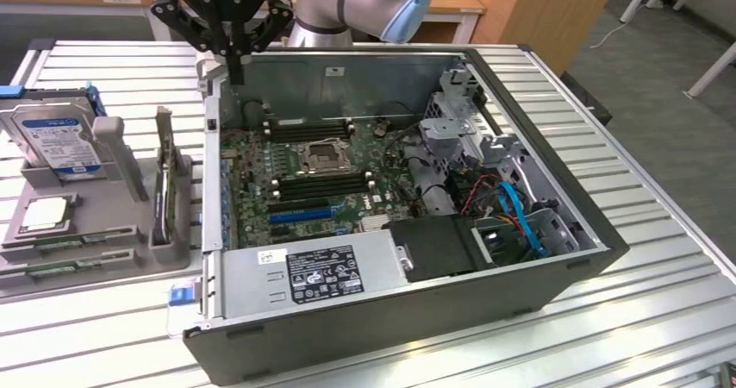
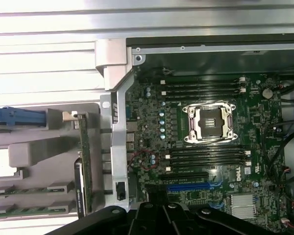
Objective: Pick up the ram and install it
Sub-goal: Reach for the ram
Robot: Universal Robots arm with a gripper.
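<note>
One grey power supply box with a black label [image 1: 327, 272] sits at the near end of the open black computer case [image 1: 460, 319], which rests on the slatted metal surface [image 1: 667, 319]. Outside the case on the exterior view's left, near its wall, the ram, a long thin green circuit-board stick [image 1: 165, 177], stands on edge in a grey plastic holder [image 1: 171, 248], with nothing gripping it. Farther in, the green motherboard [image 1: 258, 190] shows empty black memory slots [image 1: 327, 184] on the near and far sides of the square silver processor socket [image 1: 322, 153]. At the far end the black pincer [image 1: 237, 73] hangs over the case's far left corner, closed together on nothing and well apart from the ram. By my judgement the pick goes best if the pincer is parted before it descends, lined up with the stick's length, and set astride the top edge near the middle, so the ram lifts straight out without tilting or scraping the holder
</note>
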